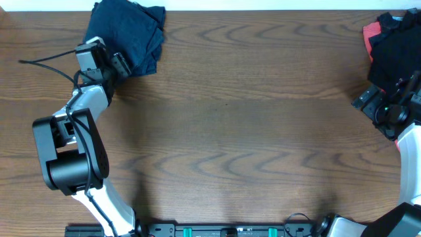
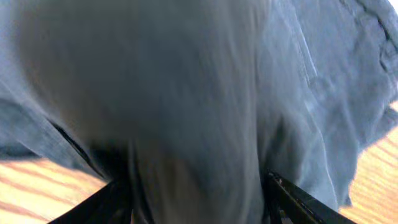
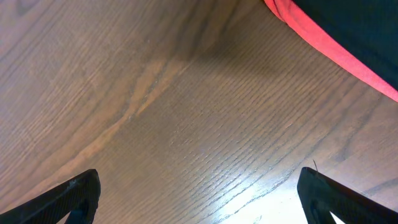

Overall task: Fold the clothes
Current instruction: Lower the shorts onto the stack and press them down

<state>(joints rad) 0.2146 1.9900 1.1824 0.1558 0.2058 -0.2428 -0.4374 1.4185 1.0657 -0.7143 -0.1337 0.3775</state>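
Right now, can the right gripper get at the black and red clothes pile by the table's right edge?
Probably yes. The right gripper is open, the pile lies just ahead of it, and only bare table shows between them.

Even, fairly bright light fell on the table (image 1: 230, 112) in the overhead view, which was sharp; soft shadows lay on the table beside the left arm (image 1: 72, 151). In the left wrist view the shorts (image 2: 311, 93) filled the frame, dim and badly blurred in the middle, crisper toward the table's strip at lower right. In the right wrist view white glare marked the table low down, a soft shadow higher up.
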